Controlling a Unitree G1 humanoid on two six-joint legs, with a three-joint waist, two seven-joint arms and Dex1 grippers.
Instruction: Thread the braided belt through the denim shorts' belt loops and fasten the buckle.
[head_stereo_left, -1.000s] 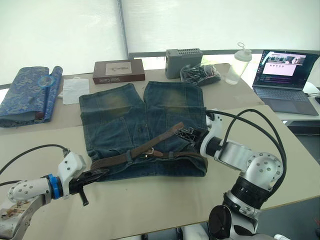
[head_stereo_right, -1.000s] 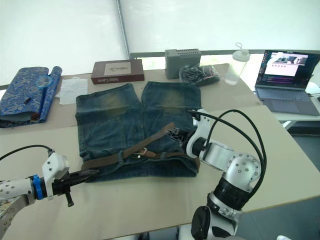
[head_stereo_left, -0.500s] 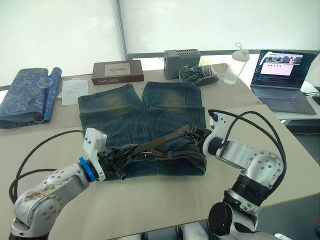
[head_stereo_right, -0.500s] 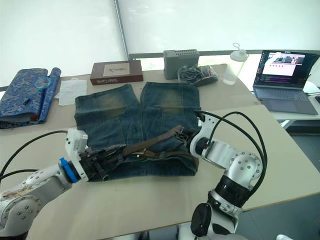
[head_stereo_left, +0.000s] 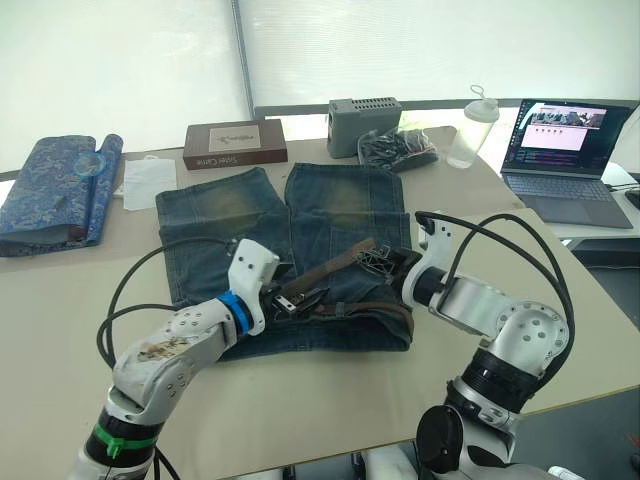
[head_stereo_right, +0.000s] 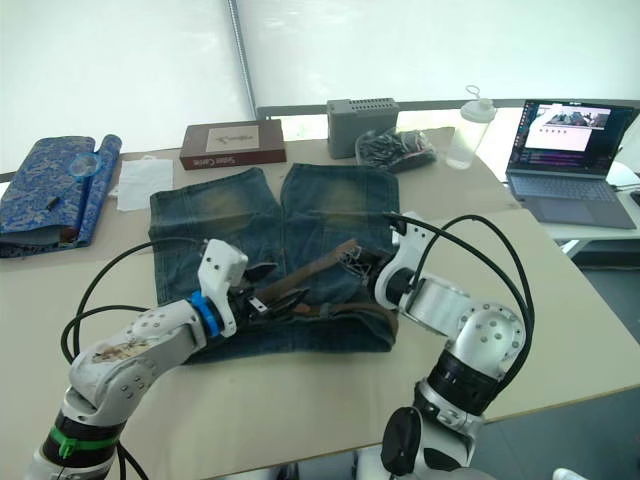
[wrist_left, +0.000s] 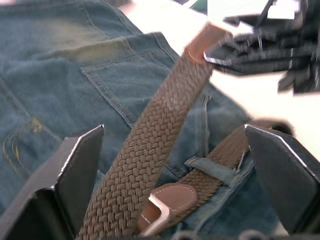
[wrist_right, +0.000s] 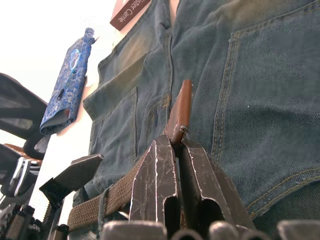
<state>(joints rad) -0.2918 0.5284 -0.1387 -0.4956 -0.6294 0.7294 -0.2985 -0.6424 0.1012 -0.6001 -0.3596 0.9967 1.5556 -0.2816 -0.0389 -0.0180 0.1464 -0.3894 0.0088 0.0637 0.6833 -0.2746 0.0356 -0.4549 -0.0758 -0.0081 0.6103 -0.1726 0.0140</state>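
Since 0.5 s ago the left gripper has slid along the waistband toward the middle and now sits at the buckle, while the right gripper has stayed clamped on the belt's tip. The belt lies along the waistband of the shorts, passing under a loop beside the buckle; its free end (a smooth brown tip) rises off the denim at a slant toward the right gripper, whose 2 fingers are pressed together on that tip. In the left wrist view the left gripper's 2 fingers stand wide apart, 1 on each side of the raised strap, touching nothing. The shorts lie flat on the table, waistband nearest the robot, legs with faded patches pointing away. Beyond them are a brown box, a sheet of paper, a grey box, a dark bundle and a bottle. A blue fabric roll lies far left, a laptop far right.
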